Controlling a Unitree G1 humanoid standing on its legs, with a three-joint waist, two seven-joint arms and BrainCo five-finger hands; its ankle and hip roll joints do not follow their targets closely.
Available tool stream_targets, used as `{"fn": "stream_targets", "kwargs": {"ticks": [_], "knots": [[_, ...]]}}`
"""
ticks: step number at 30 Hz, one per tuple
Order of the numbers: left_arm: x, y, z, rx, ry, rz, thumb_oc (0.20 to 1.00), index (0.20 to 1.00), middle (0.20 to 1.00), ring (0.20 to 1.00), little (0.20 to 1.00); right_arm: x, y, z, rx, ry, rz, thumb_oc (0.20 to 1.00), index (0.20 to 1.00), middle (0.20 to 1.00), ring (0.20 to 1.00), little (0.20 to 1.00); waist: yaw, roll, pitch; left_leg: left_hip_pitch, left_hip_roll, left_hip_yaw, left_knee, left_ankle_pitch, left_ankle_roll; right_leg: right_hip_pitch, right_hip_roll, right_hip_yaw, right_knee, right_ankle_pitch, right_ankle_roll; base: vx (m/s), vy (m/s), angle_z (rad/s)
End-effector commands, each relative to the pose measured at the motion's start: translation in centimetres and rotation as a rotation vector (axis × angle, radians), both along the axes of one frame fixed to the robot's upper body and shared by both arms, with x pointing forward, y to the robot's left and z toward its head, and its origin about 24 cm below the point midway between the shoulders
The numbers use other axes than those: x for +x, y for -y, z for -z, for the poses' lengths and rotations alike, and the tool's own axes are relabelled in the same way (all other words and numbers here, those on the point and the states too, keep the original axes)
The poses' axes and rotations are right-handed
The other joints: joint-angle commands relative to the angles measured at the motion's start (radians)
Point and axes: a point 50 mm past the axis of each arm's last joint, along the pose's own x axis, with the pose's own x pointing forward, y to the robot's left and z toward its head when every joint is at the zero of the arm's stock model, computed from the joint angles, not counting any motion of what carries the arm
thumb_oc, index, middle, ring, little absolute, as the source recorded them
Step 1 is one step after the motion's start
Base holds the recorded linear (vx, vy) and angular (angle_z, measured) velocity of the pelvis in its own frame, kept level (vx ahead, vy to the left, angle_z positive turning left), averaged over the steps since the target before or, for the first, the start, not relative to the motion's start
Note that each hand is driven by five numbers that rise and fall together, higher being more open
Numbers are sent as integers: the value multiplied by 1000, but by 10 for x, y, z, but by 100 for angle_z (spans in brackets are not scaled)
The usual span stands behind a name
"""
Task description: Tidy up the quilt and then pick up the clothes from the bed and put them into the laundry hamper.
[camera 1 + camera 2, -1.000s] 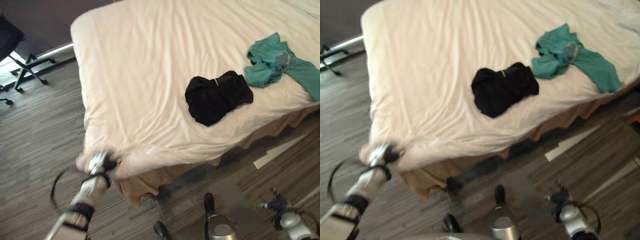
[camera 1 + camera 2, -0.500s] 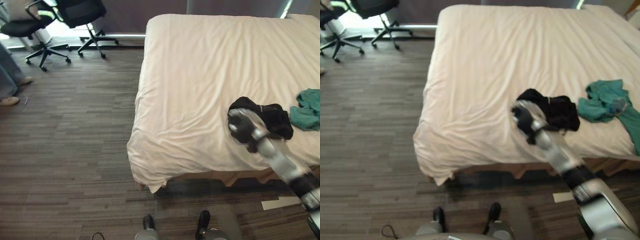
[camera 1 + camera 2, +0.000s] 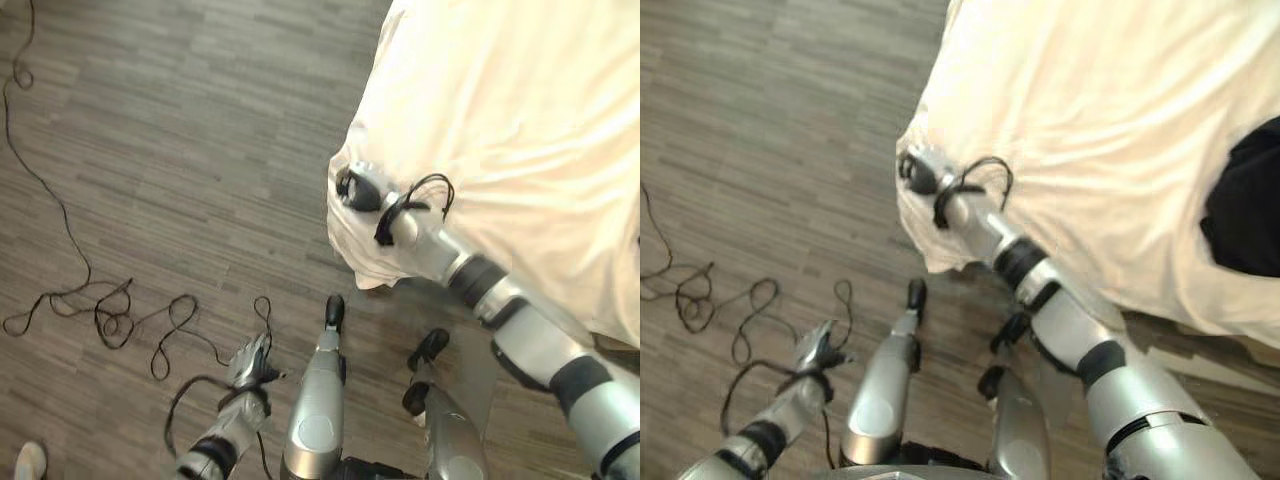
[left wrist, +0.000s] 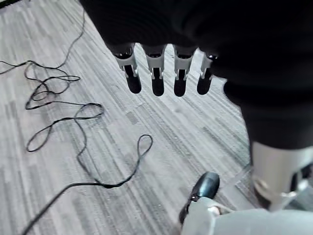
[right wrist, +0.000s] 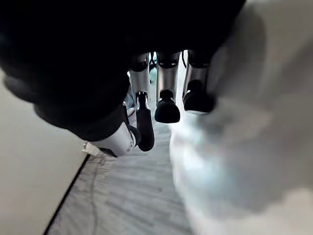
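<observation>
We see one cream quilt (image 3: 500, 120) spread over the bed (image 3: 1160, 320), its near corner hanging off the mattress toward the floor, and our right hand (image 3: 358, 187) sits right at that corner. In the right wrist view the fingers (image 5: 167, 105) curl down beside the pale cloth, which lies blurred against them, but we cannot tell whether they actually pinch it or merely touch it. One black garment (image 3: 1245, 205) lies on the quilt toward the bed's right side, cut off by the picture's edge in the right eye view, so we make out just part of it. Along the bed's near edge a strip of tan skirt shows under the quilt's hem. Our left hand (image 3: 250, 362) hangs low over the floor (image 3: 150, 150), well apart from the bed, and in its wrist view the fingers (image 4: 156, 81) point straight down, relaxed and holding nothing. The wood-look floor is open to the left of the bed, with wide room there. One long thin black cord (image 3: 70, 290) trails in loose loops across it near the left hand, running off the top of the left eye view. At the bottom left corner a pale shoe (image 3: 28, 462) of a person is cut off by the frame.
</observation>
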Motion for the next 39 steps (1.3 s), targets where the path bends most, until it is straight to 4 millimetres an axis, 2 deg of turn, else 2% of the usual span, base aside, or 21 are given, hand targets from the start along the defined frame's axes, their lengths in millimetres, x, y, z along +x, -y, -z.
{"fn": "stream_targets", "kwargs": {"ticks": [1,2,3,4,7,12,13,18,22,25,26,28,29,31,32,34,35,36,37,38,39], "knots": [[-26,-9,18,74,-76,-22,1000,1000,1000,1000,1000,3,18,21,16,-101,63,200,200,200,200,200,-13,37,-35,73,49,54,-15,-71,-43,-8,-119,31,224,-251,124,21,15,13],[-32,-7,22,75,-103,-29,1000,1000,1000,1000,1000,-19,14,69,-39,-238,24,200,200,200,200,200,-27,34,-36,86,48,54,-20,-75,-41,6,-118,33,215,-252,124,31,1,4],[-36,-8,25,73,-121,-43,1000,1000,1000,1000,1000,-33,11,90,-78,-298,-17,200,200,200,200,200,-31,30,-40,94,48,54,-23,-78,-41,13,-116,34,208,-253,123,32,1,2],[-36,-8,26,73,-122,-43,1000,1000,1000,1000,1000,-33,11,91,-79,-300,-18,200,200,200,200,200,-32,30,-41,94,48,54,-24,-78,-41,14,-116,34,207,-253,124,32,-19,1],[-56,-16,37,79,-216,-104,1000,1000,1000,1000,1000,-85,-11,125,-156,-421,-270,200,200,200,200,200,-51,12,-71,137,47,59,-40,-88,-41,54,-107,41,172,-253,123,66,-33,-11],[-62,-28,38,107,-233,-148,1000,1000,1000,1000,1000,-91,-26,65,11,-259,-436,200,200,200,200,200,-77,-1,-89,177,48,82,-46,-97,-42,75,-96,59,146,-250,124,26,-4,-33],[-59,-31,35,108,-205,-172,1000,1000,1000,1000,1000,-91,-26,23,145,-144,-487,200,200,200,200,200,-97,-4,-87,182,49,95,-43,-100,-42,69,-94,72,142,-244,125,-30,17,-20],[-47,-26,27,72,-123,-175,1000,1000,1000,1000,1000,-70,2,-54,415,126,-374,200,200,200,200,200,-134,13,-54,168,51,126,-30,-96,-44,28,-96,103,147,-227,124,-48,26,-32],[-34,-20,20,53,-73,-160,1000,1000,1000,1000,1000,-33,41,-56,432,170,-100,200,200,200,200,200,-155,26,-29,152,51,144,-25,-96,-41,-3,-104,117,155,-219,126,-39,33,-11],[-28,-16,16,28,-50,-158,1000,1000,1000,1000,1000,-19,73,-37,415,137,75,200,200,200,200,200,-168,28,-24,147,48,152,-11,-107,-36,-15,-110,123,166,-219,126,-6,45,-5],[-22,-12,13,-7,-24,-164,1000,1000,1000,1000,1000,-19,105,-8,425,75,220,200,200,200,200,200,-190,23,-22,142,44,157,15,-125,-27,-20,-117,131,184,-223,126,0,36,4],[-19,-11,11,-18,-11,-167,1000,1000,1000,1000,1000,-23,123,11,438,27,297,200,200,200,200,200,-204,18,-21,140,41,158,34,-138,-21,-21,-121,137,192,-225,125,10,61,-2],[-18,-13,10,-24,-13,-176,1000,1000,1000,1000,1000,-41,165,54,440,-76,471,200,200,200,200,200,-231,6,-30,138,36,160,76,-170,-12,-18,-129,147,210,-231,126,53,105,-11],[-21,-17,11,-25,-28,-190,1000,1000,1000,1000,1000,-69,203,100,456,-201,657,200,200,200,200,200,-262,-10,-46,151,29,164,99,-200,-4,-5,-139,158,221,-234,131,75,90,-4],[-21,-16,11,-24,-29,-189,1000,1000,1000,1000,1000,-70,203,100,456,-202,658,200,200,200,200,200,-261,-10,-47,151,28,164,99,-200,-4,-5,-140,158,221,-234,131,85,73,-4],[-34,-23,19,-12,-87,-214,1000,1000,1000,1000,1000,-130,242,164,560,-419,937,200,200,200,200,200,-323,-34,-92,211,4,184,88,-231,10,20,-155,173,246,-237,146,166,124,-15],[-34,-23,19,-12,-88,-213,1000,1000,1000,1000,1000,-130,243,165,560,-419,938,200,200,200,200,200,-322,-34,-92,213,3,185,87,-231,10,20,-156,173,247,-237,146,227,203,-9],[-44,-27,24,3,-134,-221,1000,1000,1000,1000,1000,-166,252,199,642,-552,1096,200,200,200,200,200,-366,-44,-121,276,-13,221,55,-242,19,23,-170,173,279,-224,165,115,126,-16],[-44,-27,24,3,-134,-221,1000,1000,1000,1000,1000,-167,252,199,642,-552,1096,200,200,200,200,200,-364,-45,-120,278,-14,223,53,-241,20,22,-171,175,280,-224,166,270,237,-40],[-51,-30,27,11,-161,-225,1000,1000,1000,1000,1000,-193,255,225,633,-665,1205,200,200,200,200,200,-376,-46,-136,356,-16,280,10,-267,21,21,-205,107,345,-209,193,210,180,-83],[-58,-33,31,33,-194,-206,1000,1000,1000,1000,1000,-213,257,244,537,-756,1279,200,200,200,200,200,-363,-39,-162,392,-4,366,-22,-262,26,32,-250,-112,408,-203,171,223,173,-108]]}}
